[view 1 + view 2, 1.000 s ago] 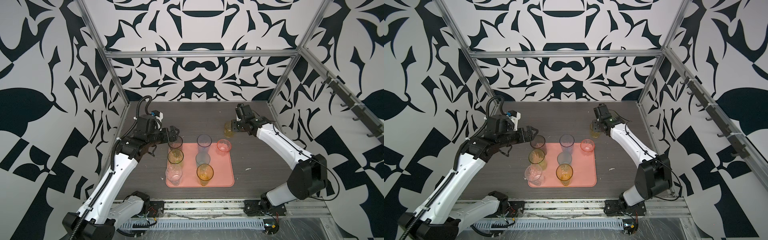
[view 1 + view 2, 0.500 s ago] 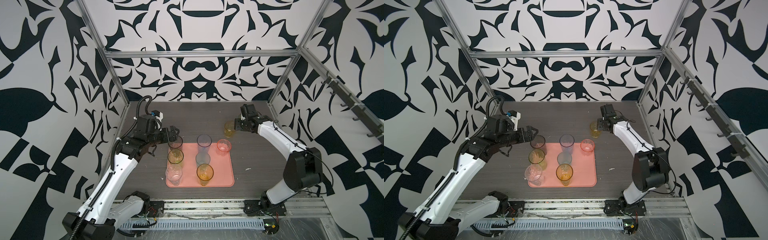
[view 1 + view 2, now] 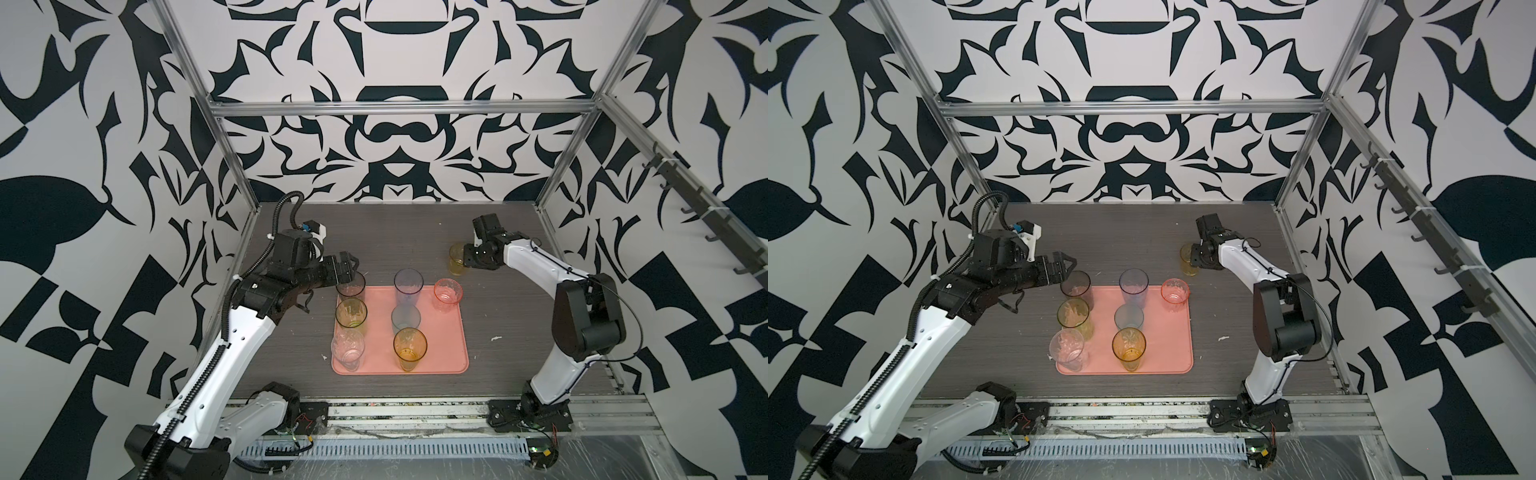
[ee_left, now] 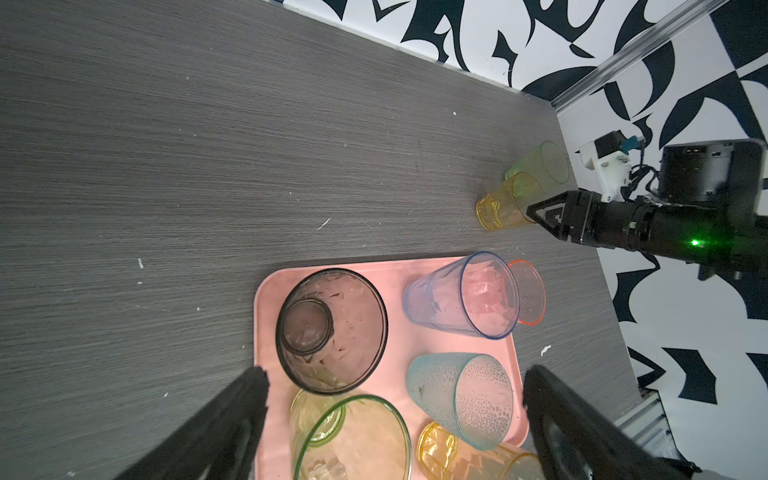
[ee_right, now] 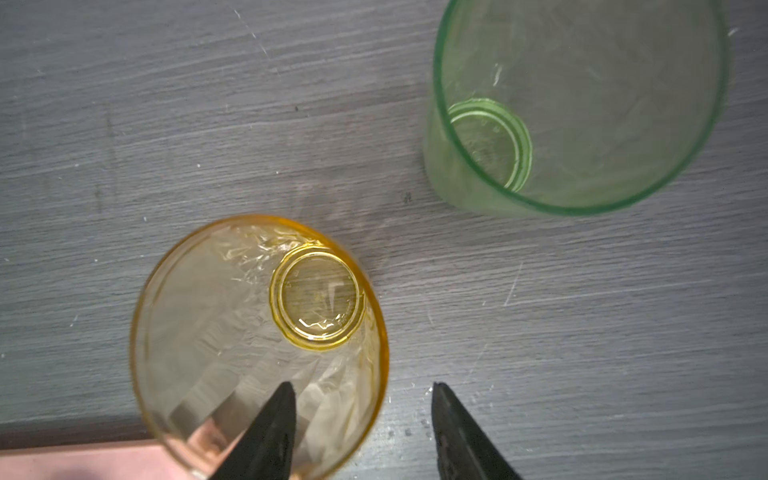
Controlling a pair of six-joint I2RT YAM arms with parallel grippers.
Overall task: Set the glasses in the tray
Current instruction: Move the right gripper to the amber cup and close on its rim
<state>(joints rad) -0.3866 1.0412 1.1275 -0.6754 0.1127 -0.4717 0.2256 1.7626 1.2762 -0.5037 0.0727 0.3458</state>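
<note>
Both arms have white shells and black joints; a ribbed black conduit lines the left.

Amber glass (rim partly) off-frame

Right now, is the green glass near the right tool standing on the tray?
No, the green glass stands upright on the bare table, well clear of the tray corner that shows in the right wrist view.

Bare tabletop lies ahead of the right fingers, between the yellow glass and the green glass. Between the left fingers lies the crowded tray: a grey glass stands just ahead, a teal glass close beside one finger, open tabletop beyond.
</note>
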